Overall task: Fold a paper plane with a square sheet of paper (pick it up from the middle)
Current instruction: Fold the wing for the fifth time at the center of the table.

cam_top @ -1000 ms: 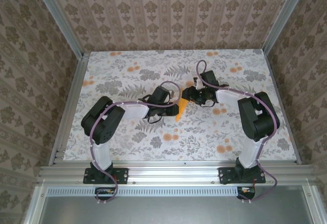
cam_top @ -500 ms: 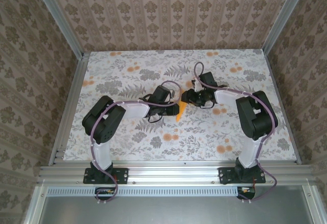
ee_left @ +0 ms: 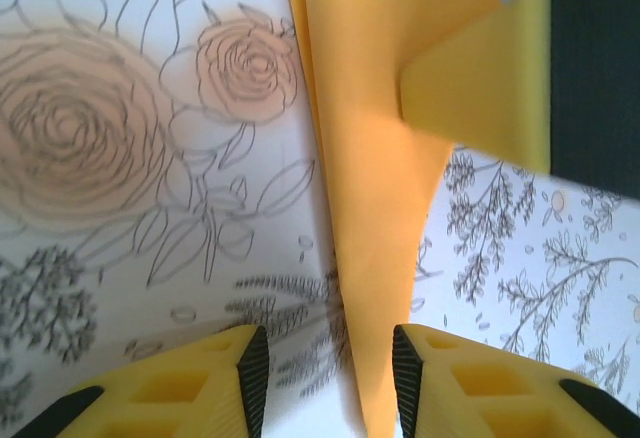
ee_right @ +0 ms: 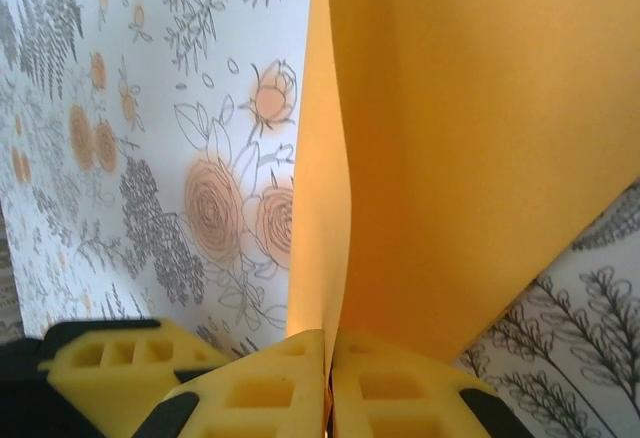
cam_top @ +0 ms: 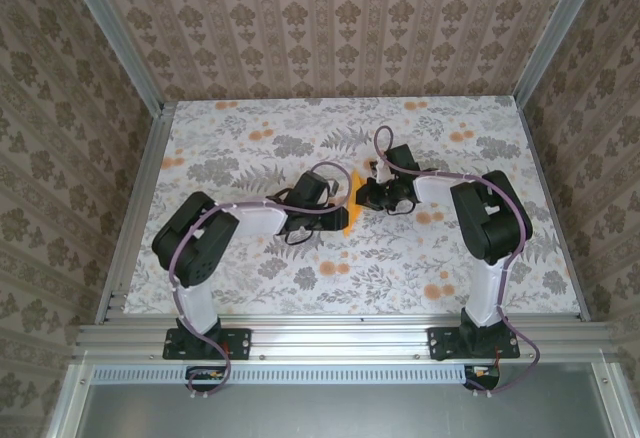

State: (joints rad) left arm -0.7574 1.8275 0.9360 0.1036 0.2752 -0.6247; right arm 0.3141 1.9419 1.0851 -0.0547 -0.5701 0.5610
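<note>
At mid-table, both grippers meet on the creased orange sheet of paper [cam_top: 348,220].
The right gripper [ee_right: 328,343] is pinched tight on the paper's folded edge, standing it up off the floral table [cam_top: 250,278]. The left gripper [ee_left: 330,353] has its jaws apart, with the crease running between them ungripped. If it closes off-line, it would likely skew the fold, and a tug from the right arm could tear the thin sheet.
</note>
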